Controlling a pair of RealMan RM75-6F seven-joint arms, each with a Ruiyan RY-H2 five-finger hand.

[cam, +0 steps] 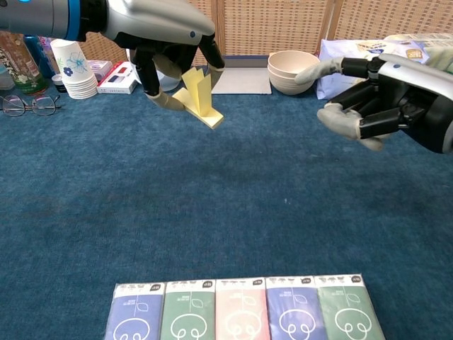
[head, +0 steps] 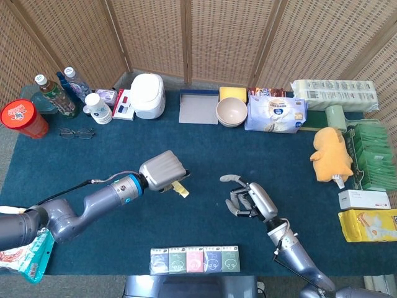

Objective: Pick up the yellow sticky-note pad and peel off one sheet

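Left robot hand (cam: pixel 166 46) held the yellow pad (cam: pixel 200 106) above the worktop (cam: pixel 233 212), fingers clamped on it from above; pad was tilted, w/ sheets standing up off the stack (lower edges looked attached to the pad). In the head view the pad (head: pixel 180 189) showed only as a small yellow edge under the left robot hand (head: pixel 164 171).

Right robot hand (cam: pixel 379 95) hovered well apart from the pad, to its right, holding nothing; fingers spread and half curled, thumb pointing toward the pad. Head view: same robot hand (head: pixel 248 200) above the blue cloth, centre-right.

Bkgd. items: row of five coloured packs (cam: pixel 241 312) at the near edge; stacked bowls (cam: pixel 293 71) and grey tray (cam: pixel 239 78) at the far side, a white-blue bag (head: pixel 275 115) beside the bowls; paper cups (cam: pixel 73 67) and glasses (cam: pixel 27 105) at far left; white cooker (head: pixel 148 95), red tub (head: pixel 22 118), bottles (head: pixel 57 93); orange plush (head: pixel 332 152) at right.
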